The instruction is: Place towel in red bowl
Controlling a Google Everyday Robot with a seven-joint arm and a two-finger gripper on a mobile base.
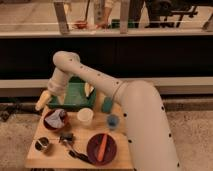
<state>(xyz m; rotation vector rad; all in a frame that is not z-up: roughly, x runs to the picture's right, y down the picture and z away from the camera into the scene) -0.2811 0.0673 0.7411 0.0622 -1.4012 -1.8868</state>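
A grey-white towel (56, 117) lies bunched inside a red bowl (54, 125) at the left of the small wooden table (50, 156). My white arm reaches over the table from the right, bends high, and comes down at the table's back left. My gripper (48, 96) hangs at the left edge of a green tray (75, 97), just above and behind the red bowl. A second dark red bowl (94, 150) at the front holds an orange stick-shaped thing (102, 146).
A white cup (85, 116), a small blue cup (112, 121) and a green sponge-like block (107, 104) stand mid-table. A metal cup (42, 144) and a black tool (70, 142) sit at the front left. A dark counter wall runs behind the table.
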